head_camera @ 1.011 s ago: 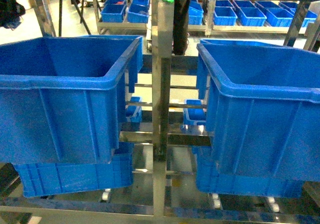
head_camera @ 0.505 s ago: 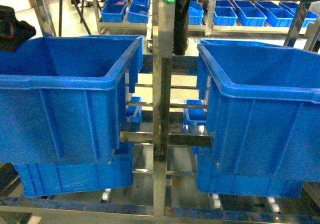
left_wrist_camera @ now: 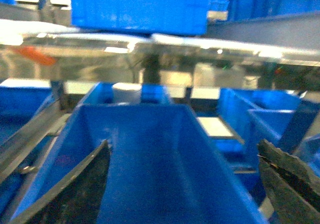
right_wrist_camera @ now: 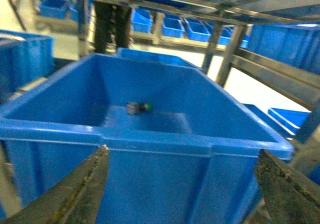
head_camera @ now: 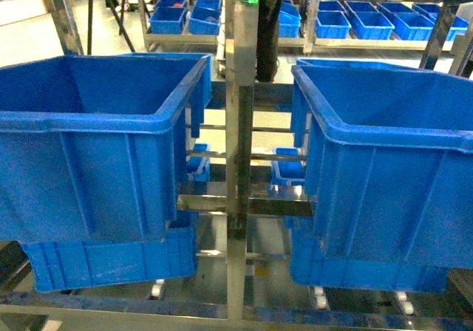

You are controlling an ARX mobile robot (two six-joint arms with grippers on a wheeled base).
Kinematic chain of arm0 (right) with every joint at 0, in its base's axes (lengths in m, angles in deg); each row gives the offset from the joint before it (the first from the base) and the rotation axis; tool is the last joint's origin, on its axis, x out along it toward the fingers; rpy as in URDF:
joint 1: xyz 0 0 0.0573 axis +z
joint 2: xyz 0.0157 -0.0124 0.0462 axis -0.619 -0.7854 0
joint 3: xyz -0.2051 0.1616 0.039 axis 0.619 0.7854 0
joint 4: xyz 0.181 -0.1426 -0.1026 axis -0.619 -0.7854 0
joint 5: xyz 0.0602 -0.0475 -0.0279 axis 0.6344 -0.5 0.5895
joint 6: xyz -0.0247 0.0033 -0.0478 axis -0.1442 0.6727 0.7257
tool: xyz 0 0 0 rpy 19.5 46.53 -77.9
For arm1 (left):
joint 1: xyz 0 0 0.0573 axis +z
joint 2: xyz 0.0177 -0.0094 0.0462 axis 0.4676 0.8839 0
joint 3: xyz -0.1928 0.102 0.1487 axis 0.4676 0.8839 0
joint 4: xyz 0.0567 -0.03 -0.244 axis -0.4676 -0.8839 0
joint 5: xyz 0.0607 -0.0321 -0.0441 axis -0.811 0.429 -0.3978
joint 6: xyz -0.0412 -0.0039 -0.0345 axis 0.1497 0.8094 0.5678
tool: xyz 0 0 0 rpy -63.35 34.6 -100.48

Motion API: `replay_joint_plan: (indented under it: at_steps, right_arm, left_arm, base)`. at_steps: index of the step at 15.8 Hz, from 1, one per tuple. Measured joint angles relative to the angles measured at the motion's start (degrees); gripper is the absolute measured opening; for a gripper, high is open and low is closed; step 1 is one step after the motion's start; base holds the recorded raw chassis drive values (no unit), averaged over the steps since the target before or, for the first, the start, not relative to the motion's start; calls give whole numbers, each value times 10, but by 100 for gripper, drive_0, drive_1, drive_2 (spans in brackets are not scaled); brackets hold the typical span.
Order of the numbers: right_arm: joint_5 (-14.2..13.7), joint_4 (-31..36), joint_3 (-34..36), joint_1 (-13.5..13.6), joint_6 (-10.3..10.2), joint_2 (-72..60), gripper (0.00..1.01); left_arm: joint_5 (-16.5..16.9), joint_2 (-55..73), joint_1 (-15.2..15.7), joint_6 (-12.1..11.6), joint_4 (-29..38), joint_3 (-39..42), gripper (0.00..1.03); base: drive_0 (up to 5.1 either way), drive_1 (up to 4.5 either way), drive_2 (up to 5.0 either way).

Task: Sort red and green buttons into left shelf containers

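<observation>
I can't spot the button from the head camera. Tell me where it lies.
In the right wrist view, the button lies on the floor of the big blue crate, near its far wall and left of centre, ahead of the open right gripper.

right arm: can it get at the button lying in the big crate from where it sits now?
Probably yes. In the right wrist view the right gripper is open, jaws spread just outside the crate's near rim, and the button lies alone on the crate floor. Nothing covers it; the arm would need to clear the rim and reach down.

Dark arm gone from the head view's upper left corner, back wall of the left crate [head_camera: 89, 87] now unobstructed there
</observation>
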Motion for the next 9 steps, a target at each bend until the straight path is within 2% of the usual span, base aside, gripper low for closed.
replay_joint_plan:
  at_steps: [1,2,3,4,5,6,7,8,9]
  right_arm:
    - [80,-10,14,-30,-36,34,78]
    - [140,-25,28,-50,-59,64,66]
    - [171,-42,38,-64,-70,89,53]
    - [188,-61,49,-80,-77,118,38]
    - [202,-80,58,-94,-79,146,24]
    - [214,-100,64,-106,-80,174,9]
    - [224,-103,70,-116,-81,191,2]
    - [258,-95,87,-140,-81,200,2]
    - [280,-120,88,-178,-81,215,2]
  left_arm:
    - [-56,-18,-11,-21,49,67,76]
    - [-78,-48,-16,-30,82,124,64]
    - [-86,-78,-21,-36,111,163,51]
    - [-91,-109,-27,-37,131,205,37]
    - [-119,-129,-47,-37,140,248,22]
    - [-128,-147,-69,-38,146,287,8]
    - [-129,-164,-71,-40,153,311,2]
    - [-132,-185,-70,-39,156,329,2]
    - [-133,-205,-67,-39,159,345,2]
  base:
    - [0,0,0]
    - [0,0,0]
    - [0,0,0]
    - [0,0,0]
    - [0,0,0]
    - [0,0,0]
    - [0,0,0]
    - [0,0,0]
    - [0,0,0]
